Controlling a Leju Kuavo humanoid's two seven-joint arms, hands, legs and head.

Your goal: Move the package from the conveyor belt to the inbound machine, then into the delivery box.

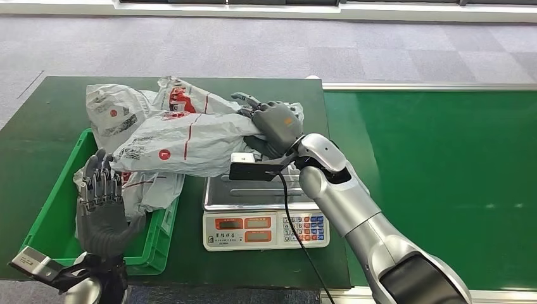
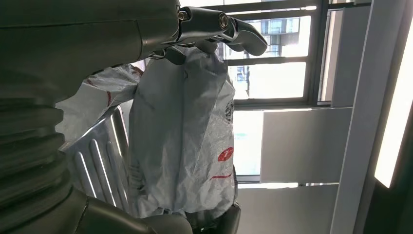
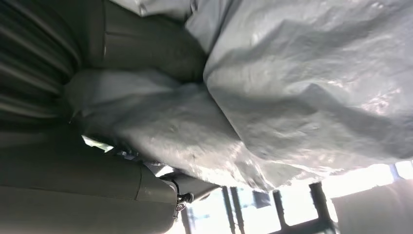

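Note:
A grey plastic package with red marks hangs between the scale and the green delivery box. My right hand lies open on its right end above the scale pan; up close, the package's crumpled skin presses against that hand's palm. My left hand stands upright over the box with its fingers stretched up, palm toward the package's left end. In the left wrist view the package hangs between that hand's fingers and thumb, which are not closed on it.
More grey packages are piled behind, and one lies in the box. The green conveyor belt runs along the right. The scale's keypad and displays face the dark green table's front edge.

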